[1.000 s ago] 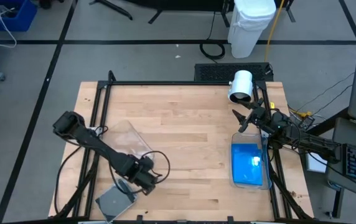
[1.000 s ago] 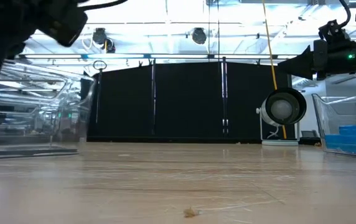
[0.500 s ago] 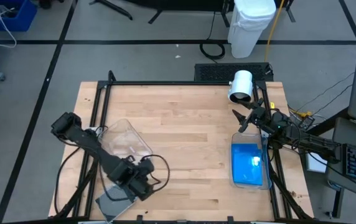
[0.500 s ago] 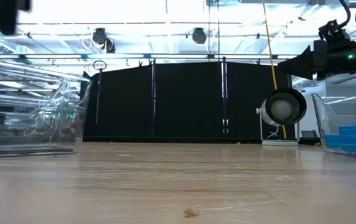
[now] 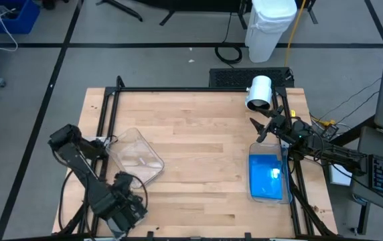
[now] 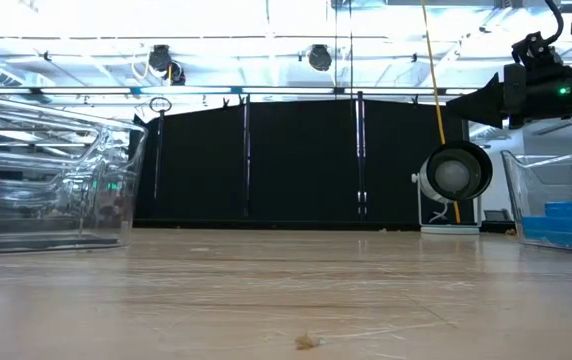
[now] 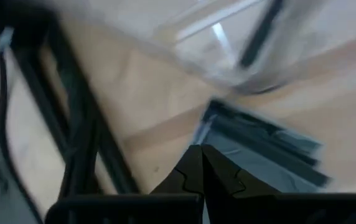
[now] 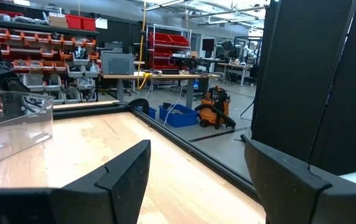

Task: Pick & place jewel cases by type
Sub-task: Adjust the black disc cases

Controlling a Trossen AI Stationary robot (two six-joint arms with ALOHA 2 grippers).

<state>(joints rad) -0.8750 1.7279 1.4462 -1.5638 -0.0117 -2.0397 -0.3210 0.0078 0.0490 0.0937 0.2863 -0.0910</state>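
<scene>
The grey jewel cases lie flat on the wood at the table's near left corner, next to the clear tub; they show best in the left wrist view. My left gripper is over them in the high view and hides most of them there. Its fingers are shut. The blue jewel cases lie in a second clear tub at the right edge. My right gripper waits open above the far end of that tub. My left gripper comes from above, and in the left wrist view its shut fingertips overlap the edge of the top grey case. The view is blurred, so I cannot tell whether they touch it.
A black frame runs round the tabletop, and one of its rails passes close to my left gripper. A white camera stands at the far right. Bare wood lies between the two tubs.
My left arm has swung from beside the clear tub toward the table's near left corner and now stands over the grey cases. It has left the low view. The tubs and the right arm have stayed where they were.
</scene>
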